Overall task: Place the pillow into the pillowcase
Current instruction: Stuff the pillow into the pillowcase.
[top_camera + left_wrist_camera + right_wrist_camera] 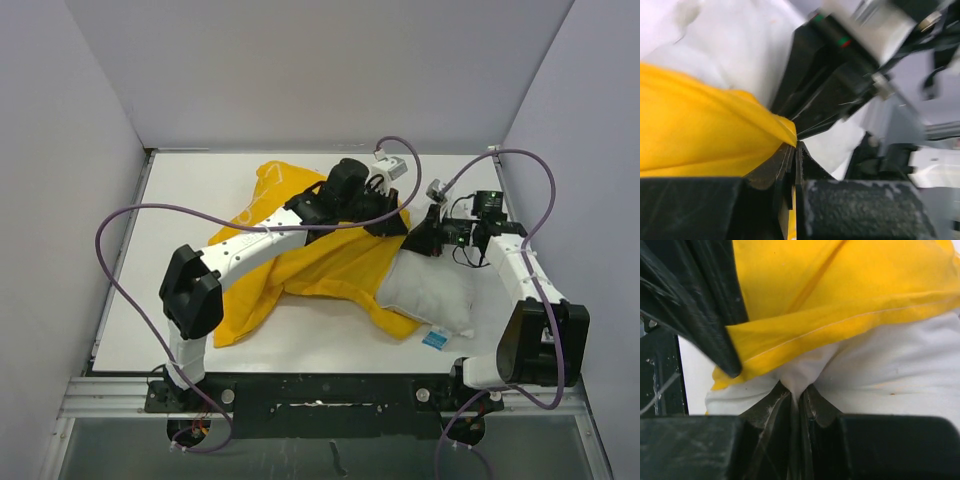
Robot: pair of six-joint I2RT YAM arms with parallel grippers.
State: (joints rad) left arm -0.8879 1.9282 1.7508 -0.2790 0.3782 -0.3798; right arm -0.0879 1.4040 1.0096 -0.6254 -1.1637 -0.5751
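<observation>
Right tool point(796, 390) nips a fold of the pillow point(890, 370); left tool point(794, 145) clamps the pillowcase point(700, 130) hem just beside. Pillow sticks out to the right, so I'd draw the hem rightward over it.

Table point(180, 200) under pillowcase point(330, 270), pillow point(430, 295) (blue scrap point(434, 340))

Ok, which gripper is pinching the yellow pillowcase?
The left gripper, shut on an edge of the pillowcase; the right gripper instead pinches a fold of the white pillow.
</observation>
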